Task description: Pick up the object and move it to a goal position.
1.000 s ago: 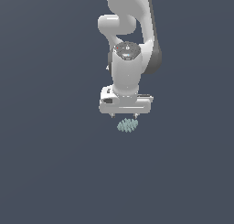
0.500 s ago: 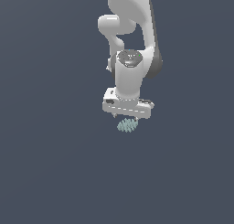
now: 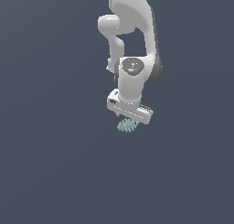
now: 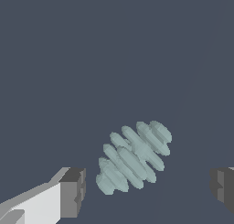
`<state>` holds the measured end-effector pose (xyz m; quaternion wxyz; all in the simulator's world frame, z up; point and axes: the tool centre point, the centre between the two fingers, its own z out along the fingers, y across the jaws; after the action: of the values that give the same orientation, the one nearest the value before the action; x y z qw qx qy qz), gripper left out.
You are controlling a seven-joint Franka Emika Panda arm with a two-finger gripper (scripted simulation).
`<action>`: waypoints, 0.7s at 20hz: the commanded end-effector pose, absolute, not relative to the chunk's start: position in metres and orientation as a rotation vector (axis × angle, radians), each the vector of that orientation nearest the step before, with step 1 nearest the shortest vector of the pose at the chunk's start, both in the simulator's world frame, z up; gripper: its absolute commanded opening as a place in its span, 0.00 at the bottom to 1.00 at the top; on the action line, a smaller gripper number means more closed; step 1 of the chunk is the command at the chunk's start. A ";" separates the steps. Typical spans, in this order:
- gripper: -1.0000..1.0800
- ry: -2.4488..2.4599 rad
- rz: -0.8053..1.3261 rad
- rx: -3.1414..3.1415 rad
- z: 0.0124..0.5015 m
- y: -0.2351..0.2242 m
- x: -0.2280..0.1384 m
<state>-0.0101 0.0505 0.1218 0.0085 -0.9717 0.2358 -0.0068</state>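
In the wrist view my one fingertip (image 4: 73, 192) stands just beside the narrow end of the object (image 4: 135, 157), not touching it; then comes the ridged teal lump itself, and beyond it my other fingertip (image 4: 222, 189), well apart from its far end. So my fingers are spread wide with nothing pinched, and the object sits in the gap between them, nearer the first finger than the second. Its long axis runs slantwise across the line joining my fingertips, neither along it nor square to it. In the exterior view my gripper (image 3: 129, 116) hangs right above the object (image 3: 126, 125) on the dark floor. I judge I should descend, perhaps turning a little, before closing.
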 end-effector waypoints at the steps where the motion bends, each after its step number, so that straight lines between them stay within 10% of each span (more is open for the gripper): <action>1: 0.96 0.839 -0.016 -3.012 0.115 0.053 -0.013; 14: 0.96 1.214 -0.001 -2.894 0.088 0.060 -0.027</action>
<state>-0.0255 0.0594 0.0898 0.0019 -0.9262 0.3770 -0.0005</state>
